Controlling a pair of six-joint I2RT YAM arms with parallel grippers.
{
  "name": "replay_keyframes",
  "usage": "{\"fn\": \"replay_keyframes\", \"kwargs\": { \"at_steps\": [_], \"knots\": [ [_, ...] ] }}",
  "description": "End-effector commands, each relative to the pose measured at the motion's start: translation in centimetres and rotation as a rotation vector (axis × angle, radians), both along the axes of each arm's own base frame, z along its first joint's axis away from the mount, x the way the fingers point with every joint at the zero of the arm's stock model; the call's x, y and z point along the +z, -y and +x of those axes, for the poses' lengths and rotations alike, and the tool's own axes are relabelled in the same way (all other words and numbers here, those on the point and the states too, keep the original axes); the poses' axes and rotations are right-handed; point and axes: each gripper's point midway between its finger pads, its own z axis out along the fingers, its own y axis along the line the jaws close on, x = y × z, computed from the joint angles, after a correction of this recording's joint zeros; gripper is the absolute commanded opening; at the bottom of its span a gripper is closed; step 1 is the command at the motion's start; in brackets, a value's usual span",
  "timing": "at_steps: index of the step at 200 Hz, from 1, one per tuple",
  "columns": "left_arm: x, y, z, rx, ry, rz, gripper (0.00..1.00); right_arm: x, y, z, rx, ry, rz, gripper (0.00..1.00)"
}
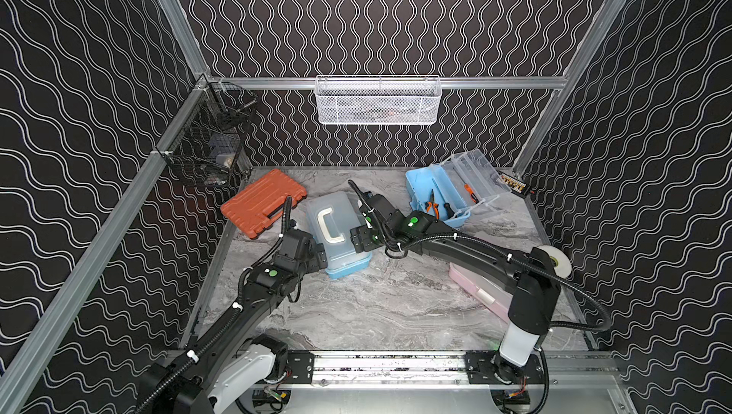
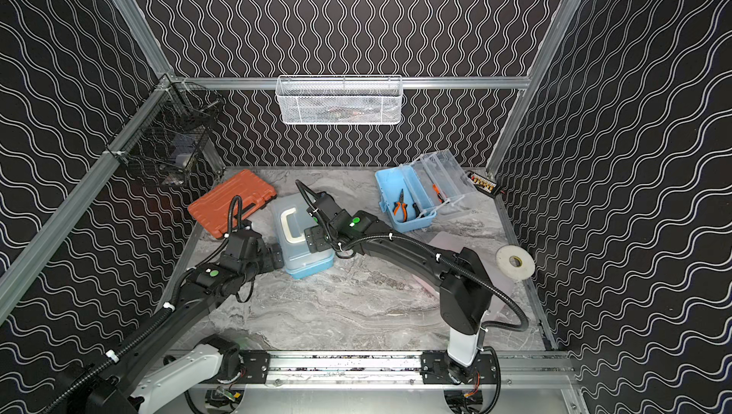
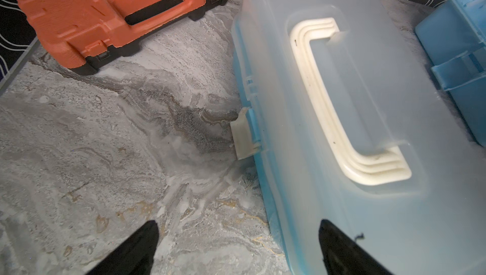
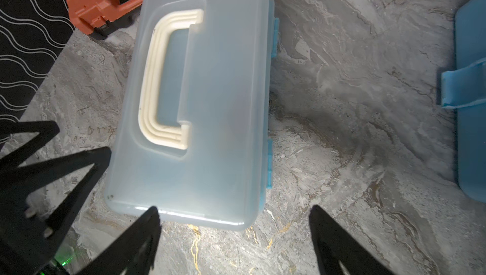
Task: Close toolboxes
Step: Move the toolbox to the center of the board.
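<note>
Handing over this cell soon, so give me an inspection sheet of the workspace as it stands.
Surface: grey marble tabletop, no spills seen.
Job's things: middle toolbox lid down, white latch sticking out; far toolbox open, pliers inside; pink toolbox mostly hidden by the right arm.
Clutter: orange case, tape roll.
Grippers: left gripper open, right gripper open, both empty beside the middle toolbox.
Cables: black conduit along both arms, nothing snagged seen.
Surroundings: white mesh basket and black wire basket on the rails.
</note>
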Motion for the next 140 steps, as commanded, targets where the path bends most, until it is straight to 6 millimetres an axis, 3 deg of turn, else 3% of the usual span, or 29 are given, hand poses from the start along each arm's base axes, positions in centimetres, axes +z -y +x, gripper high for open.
{"fn": "replay_keyframes", "kwargs": {
  "at_steps": [1, 14, 47, 52, 101, 140],
  "knots": [
    [0.9, -0.4, 0.8, 0.033, 0.047, 0.001, 0.99, 0.0, -1.4, 1.0, 0.022, 0.006, 0.019, 0.95],
    [0.9, -0.4, 1.3, 0.036, 0.045, -0.004, 0.99, -0.5, -2.1, 1.4, 0.039, 0.003, 0.005, 0.99],
    [0.6, 0.1, 2.6, 0.022, 0.038, -0.047, 0.99, -1.6, -3.5, 2.9, 0.059, 0.013, -0.039, 0.99],
    [0.7, 0.1, 2.7, 0.024, 0.042, -0.049, 0.99, -3.1, -3.6, 3.3, 0.056, 0.001, -0.066, 0.99],
    [1.2, -0.8, 3.0, 0.045, 0.078, -0.066, 0.99, -5.6, -4.0, 6.3, 0.048, 0.01, -0.136, 0.99],
    [0.6, -0.9, 2.8, 0.043, 0.086, -0.093, 0.99, -8.0, -3.0, 5.9, 0.105, -0.018, -0.255, 0.98]
  ]
}}
